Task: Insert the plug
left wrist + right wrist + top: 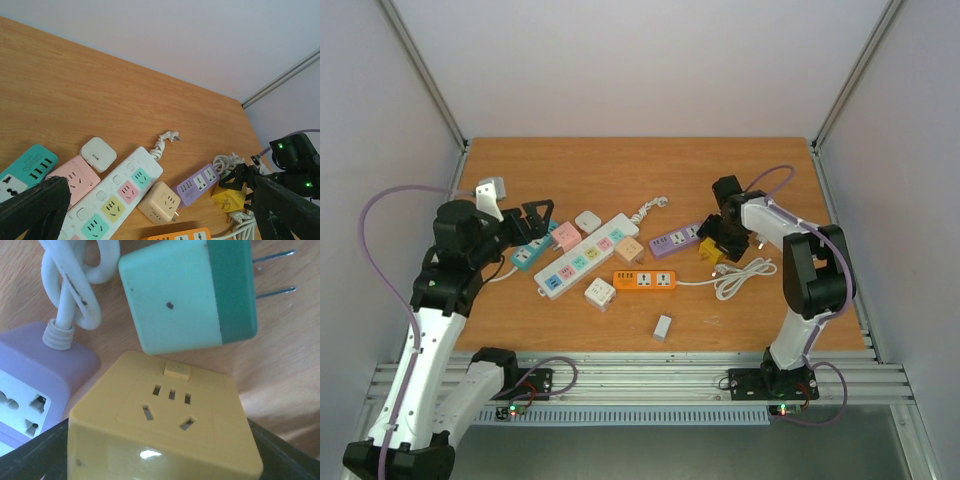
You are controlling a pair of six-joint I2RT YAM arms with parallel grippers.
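Yellow cube socket fills the right wrist view, its lower part cut off by the frame, so any pins on it stay hidden from us. Dark fingers of our right hand flank it widely; whether they press it we cannot tell. Just behind it lies the green adapter, its two prongs pointing right over bare desk. A purple strip and looped white cord crowd the cube's left. Our left hand hangs wide open, holding nothing, near the teal strip, with the long white strip and orange strip lying between the hands.
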